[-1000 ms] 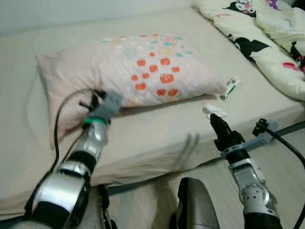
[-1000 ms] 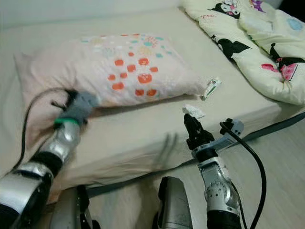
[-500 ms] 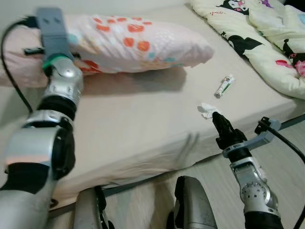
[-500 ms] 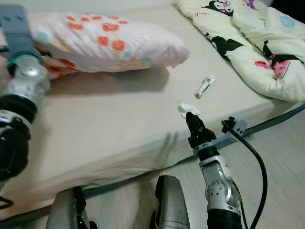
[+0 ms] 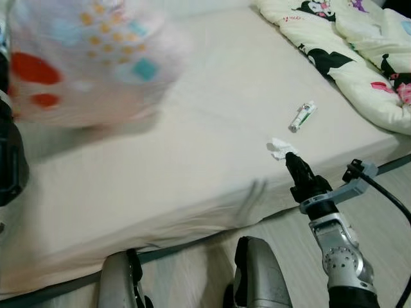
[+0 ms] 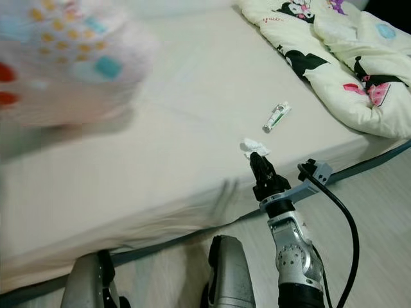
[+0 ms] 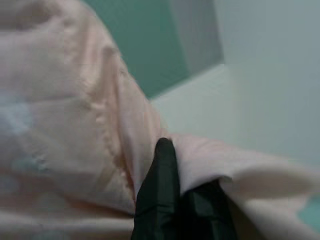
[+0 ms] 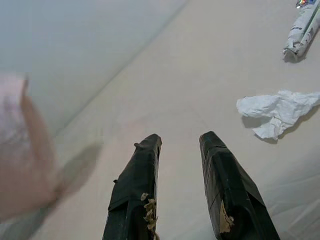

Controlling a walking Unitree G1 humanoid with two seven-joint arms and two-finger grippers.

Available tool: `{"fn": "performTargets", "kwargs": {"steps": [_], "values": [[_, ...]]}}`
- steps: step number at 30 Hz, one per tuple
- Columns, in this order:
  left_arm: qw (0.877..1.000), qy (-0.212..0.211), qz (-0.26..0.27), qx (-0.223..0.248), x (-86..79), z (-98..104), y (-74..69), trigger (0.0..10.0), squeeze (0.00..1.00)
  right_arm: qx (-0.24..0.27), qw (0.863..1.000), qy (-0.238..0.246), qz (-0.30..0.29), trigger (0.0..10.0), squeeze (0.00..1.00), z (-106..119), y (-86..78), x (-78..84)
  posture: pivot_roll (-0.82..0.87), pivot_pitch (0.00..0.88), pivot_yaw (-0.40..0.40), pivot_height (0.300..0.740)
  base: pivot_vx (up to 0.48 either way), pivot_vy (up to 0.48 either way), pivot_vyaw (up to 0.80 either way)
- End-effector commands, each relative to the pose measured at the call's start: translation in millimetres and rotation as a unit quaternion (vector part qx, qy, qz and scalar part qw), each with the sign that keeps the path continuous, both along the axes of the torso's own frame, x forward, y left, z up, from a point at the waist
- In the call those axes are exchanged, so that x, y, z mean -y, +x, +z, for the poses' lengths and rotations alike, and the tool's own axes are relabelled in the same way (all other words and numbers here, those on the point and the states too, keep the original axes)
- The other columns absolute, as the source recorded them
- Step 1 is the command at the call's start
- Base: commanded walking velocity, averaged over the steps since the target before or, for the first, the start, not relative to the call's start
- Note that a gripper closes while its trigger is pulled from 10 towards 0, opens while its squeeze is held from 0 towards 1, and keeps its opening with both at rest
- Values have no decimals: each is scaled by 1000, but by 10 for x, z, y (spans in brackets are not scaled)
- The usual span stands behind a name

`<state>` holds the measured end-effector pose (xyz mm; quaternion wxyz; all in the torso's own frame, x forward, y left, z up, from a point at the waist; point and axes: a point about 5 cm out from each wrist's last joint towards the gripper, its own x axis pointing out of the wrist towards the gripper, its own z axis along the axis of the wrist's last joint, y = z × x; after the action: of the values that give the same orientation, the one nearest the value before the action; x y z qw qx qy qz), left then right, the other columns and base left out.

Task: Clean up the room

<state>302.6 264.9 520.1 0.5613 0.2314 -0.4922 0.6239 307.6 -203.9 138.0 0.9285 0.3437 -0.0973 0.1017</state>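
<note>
The left jaws (image 7: 172,200) are clamped on a fold of the pale pink pillow (image 5: 83,61), with the cloth pinched between the two black fingers (image 7: 159,190) and bulging out on both sides of them. The pillow hangs in the air above the bed (image 5: 192,141), blurred, its orange, yellow and teal spots facing the camera and its shadow lying on the sheet beneath it.

The right jaws (image 8: 180,150) hover just above the near edge of the mattress, parted and holding nothing; a few pale shreds cling to the inner faces of the fingers (image 8: 135,185). Just ahead of these jaws and a little to one side lies a crumpled white tissue (image 8: 277,111), near the fingertips but apart from them. Farther out beyond the tissue lies a small white tube (image 5: 302,116) with a green stripe along its side, flat on the sheet and well apart from the jaws.

Off to the right of the right jaws, a cream duvet (image 5: 359,51) printed with black-and-pink cartoon figures is bunched along the far corner of the bed. Wooden floor (image 5: 385,205) shows beside the mattress.
</note>
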Motion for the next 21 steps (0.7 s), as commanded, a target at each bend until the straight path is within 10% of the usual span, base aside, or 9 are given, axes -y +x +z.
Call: {"fn": "performTargets", "kwargs": {"steps": [1,2,3,7,16,21], "values": [[997,65,-13,-42,205,272,-50,0,0,-7,1000,-2,-7,10000,0,-40,-14,7,-75,117,26,533,0,0,0],[986,93,-50,-131,352,201,151,0,0,-8,1000,0,-8,10000,0,-46,-12,9,-57,112,26,533,0,0,0],[961,127,-97,-228,565,-5,421,10000,0,-9,1000,1,-8,10000,0,-54,-8,6,-48,112,26,533,0,0,0],[862,198,-170,-435,1045,-819,963,10000,0,-12,1000,2,-6,10000,0,-71,6,-19,-46,114,24,533,0,0,0],[818,216,-167,-507,1269,-1350,1129,10000,0,-10,1000,4,-18,10000,0,-75,-42,10,-76,121,45,533,0,0,0],[815,209,-180,-510,1283,-1366,1136,10000,0,-11,1000,5,-21,10000,0,-83,-50,12,-76,121,45,533,0,0,0]]}}
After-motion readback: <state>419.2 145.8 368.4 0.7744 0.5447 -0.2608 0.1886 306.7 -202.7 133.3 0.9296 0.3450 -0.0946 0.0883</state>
